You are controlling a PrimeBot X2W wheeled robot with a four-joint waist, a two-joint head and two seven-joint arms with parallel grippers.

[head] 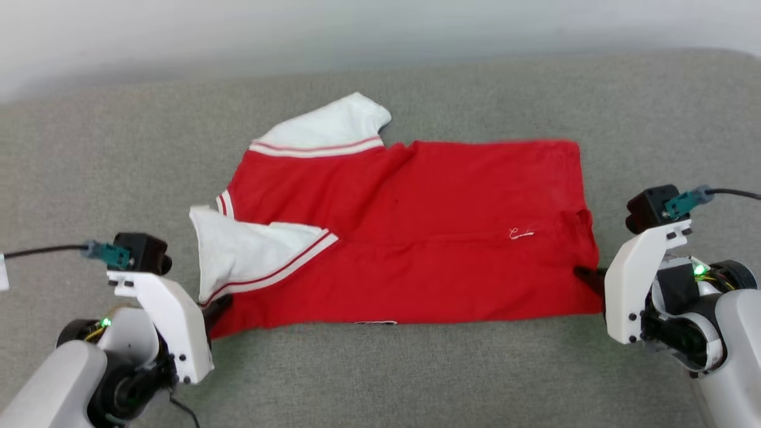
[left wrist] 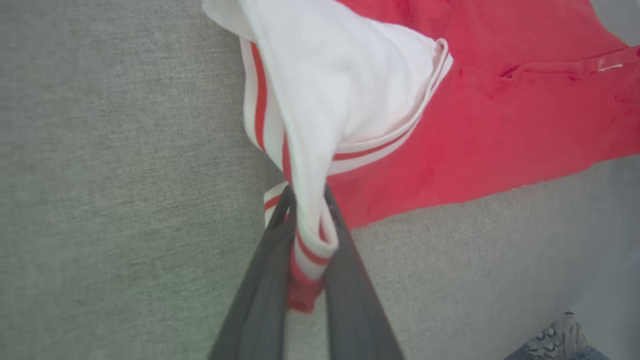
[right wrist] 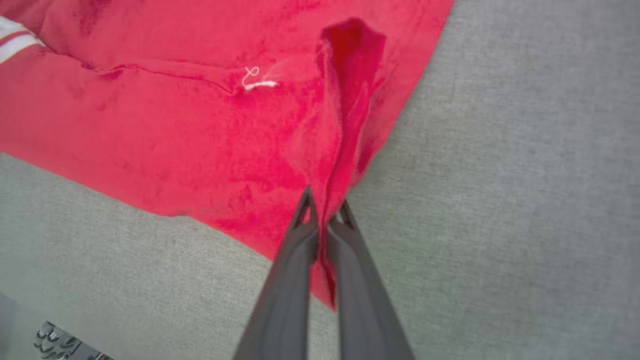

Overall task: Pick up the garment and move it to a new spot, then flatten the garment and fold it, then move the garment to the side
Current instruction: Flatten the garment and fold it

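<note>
The garment [head: 428,238], a red T-shirt with white striped-trim sleeves, lies spread sideways on the grey surface, plain red face up. My left gripper [head: 217,303] is shut on the striped trim of the near white sleeve; in the left wrist view the left gripper [left wrist: 306,195] has that trim bunched between its dark fingers, and the garment [left wrist: 500,125] spreads beyond. My right gripper [head: 585,278] is shut on the garment's near right hem corner. The right wrist view has the right gripper [right wrist: 325,205] pinching a raised red fold of the garment [right wrist: 200,125].
The grey fabric surface [head: 380,380] runs all round the garment, with free room in front and to both sides. A pale wall [head: 238,35] lies beyond its far edge. A grey metal-looking part shows at the corner of the left wrist view.
</note>
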